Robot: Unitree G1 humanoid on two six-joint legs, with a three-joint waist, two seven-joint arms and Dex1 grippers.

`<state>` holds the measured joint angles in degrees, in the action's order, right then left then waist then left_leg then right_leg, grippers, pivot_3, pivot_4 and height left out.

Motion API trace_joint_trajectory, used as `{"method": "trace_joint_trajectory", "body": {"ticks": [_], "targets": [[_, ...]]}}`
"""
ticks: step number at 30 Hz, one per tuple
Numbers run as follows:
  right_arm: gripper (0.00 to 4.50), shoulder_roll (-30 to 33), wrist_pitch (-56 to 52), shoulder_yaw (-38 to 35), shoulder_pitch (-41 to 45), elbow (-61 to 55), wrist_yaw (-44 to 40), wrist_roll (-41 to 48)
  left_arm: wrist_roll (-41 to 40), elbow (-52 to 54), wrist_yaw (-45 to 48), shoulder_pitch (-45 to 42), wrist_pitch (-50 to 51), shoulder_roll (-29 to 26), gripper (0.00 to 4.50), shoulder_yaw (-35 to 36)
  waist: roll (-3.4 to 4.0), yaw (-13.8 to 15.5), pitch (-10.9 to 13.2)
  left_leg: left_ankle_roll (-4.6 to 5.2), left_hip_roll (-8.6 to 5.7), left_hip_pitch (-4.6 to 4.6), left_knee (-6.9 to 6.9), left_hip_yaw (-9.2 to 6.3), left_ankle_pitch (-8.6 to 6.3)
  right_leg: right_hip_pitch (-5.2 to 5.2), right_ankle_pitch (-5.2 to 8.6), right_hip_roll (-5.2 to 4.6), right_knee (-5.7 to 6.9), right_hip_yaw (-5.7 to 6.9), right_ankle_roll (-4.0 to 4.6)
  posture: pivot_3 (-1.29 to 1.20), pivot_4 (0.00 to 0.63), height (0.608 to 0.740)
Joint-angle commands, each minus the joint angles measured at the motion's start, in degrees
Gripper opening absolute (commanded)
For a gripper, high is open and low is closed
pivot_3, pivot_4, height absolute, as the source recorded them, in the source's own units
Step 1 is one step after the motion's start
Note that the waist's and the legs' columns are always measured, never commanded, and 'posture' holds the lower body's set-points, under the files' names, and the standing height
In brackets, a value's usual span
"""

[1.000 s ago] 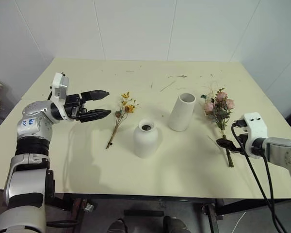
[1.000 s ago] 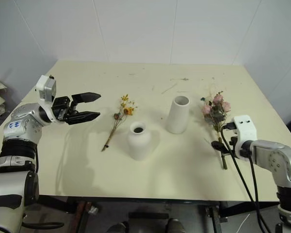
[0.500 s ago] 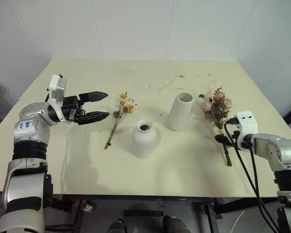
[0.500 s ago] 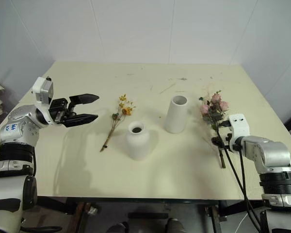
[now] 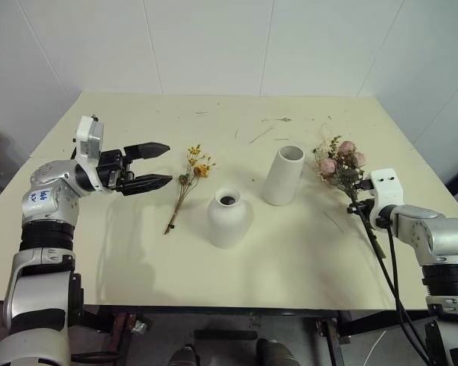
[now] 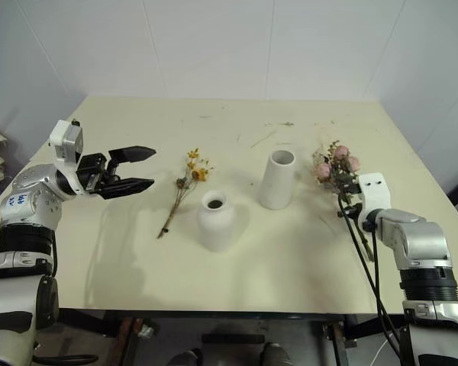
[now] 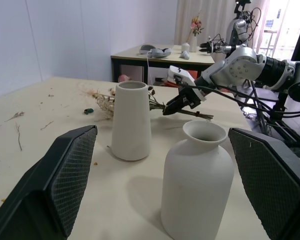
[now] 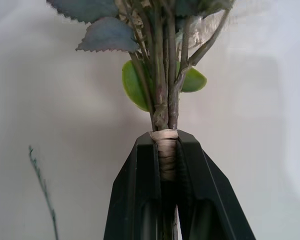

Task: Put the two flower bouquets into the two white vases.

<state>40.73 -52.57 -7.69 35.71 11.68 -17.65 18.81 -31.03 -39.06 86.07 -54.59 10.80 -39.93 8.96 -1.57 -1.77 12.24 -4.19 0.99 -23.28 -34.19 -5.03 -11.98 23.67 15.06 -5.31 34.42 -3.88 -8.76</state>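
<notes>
The right gripper (image 8: 166, 150) clamps its fingers on the pale-wrapped stems of the rose bouquet (image 5: 339, 169), pink blooms with green leaves at the desk's (image 5: 290, 259) right side. The left gripper (image 5: 159, 163) hovers with fingers wide beside the thin yellow-orange bunch (image 5: 186, 185). The rounded vase (image 5: 230, 217) and the taller cylinder vase (image 5: 283, 175) stand between the bouquets.

No word, label, brand or number can be read anywhere. The only marking is a few small blue characters on the grey wrist shell of the left arm (image 5: 47, 191), near the worktop's left edge, and they are too small to make out.
</notes>
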Motion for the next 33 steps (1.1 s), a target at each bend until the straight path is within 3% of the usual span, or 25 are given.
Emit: {"method": "trace_joint_trajectory", "body": {"ticks": [1, 10, 13, 19, 33], "targets": [[0.07, 0.3, 2.5, -3.1, 1.2, -3.1, 0.8, -1.1, 0.7, -0.6, 5.4, -3.4, -1.4, -1.4, 4.5, 0.1, 0.0, 0.0, 0.0, 0.0, 0.0, 0.0, 0.0, 0.0, 0.0, 0.0, 0.0, 0.0, -0.01, 0.0, 0.0, 0.0, 0.15, 0.74], [0.07, 0.1, 20.4, -6.6, 10.9, -3.7, 3.4, -4.4, 3.1, -6.2, 3.8, -9.5, -3.1, -0.3, 4.5, -0.3, 0.08, -0.5, 0.0, 0.0, 0.0, 0.0, 0.03, 0.01, 0.0, 0.04, 0.01, 0.01, 0.01, 0.0, -0.01, 0.0, 0.15, 0.74], [0.07, -2.7, 34.3, -7.7, 15.9, -2.3, 1.2, -3.7, 3.8, -7.4, 3.7, -10.3, -3.7, 0.4, 4.5, -0.6, 0.08, -0.7, 0.0, -0.01, 0.0, 0.01, 0.1, 0.01, 0.0, 0.04, 0.03, 0.01, -0.02, 0.0, -0.05, 0.0, 0.15, 0.74], [0.07, -10.3, 45.7, -6.9, 23.2, 0.3, -3.1, -1.1, 4.1, -7.4, 3.9, -9.8, -3.8, 0.7, 4.5, -0.3, 0.08, -1.4, 0.1, -0.01, 0.0, -0.02, 0.17, 0.0, 0.01, 0.04, 0.05, 0.0, 0.18, 0.0, -0.09, 0.0, 0.15, 0.74], [0.07, -24.0, 57.2, -3.4, 28.5, 19.3, -13.4, 0.5, 2.4, -2.4, 2.7, -6.4, -1.9, 0.6, 4.5, 1.2, 0.12, -1.8, 0.1, -0.05, 0.0, 0.02, 0.17, -0.02, 0.03, 0.08, 0.07, 0.0, 0.38, 0.0, -0.08, 0.0, 0.15, 0.74]]}}
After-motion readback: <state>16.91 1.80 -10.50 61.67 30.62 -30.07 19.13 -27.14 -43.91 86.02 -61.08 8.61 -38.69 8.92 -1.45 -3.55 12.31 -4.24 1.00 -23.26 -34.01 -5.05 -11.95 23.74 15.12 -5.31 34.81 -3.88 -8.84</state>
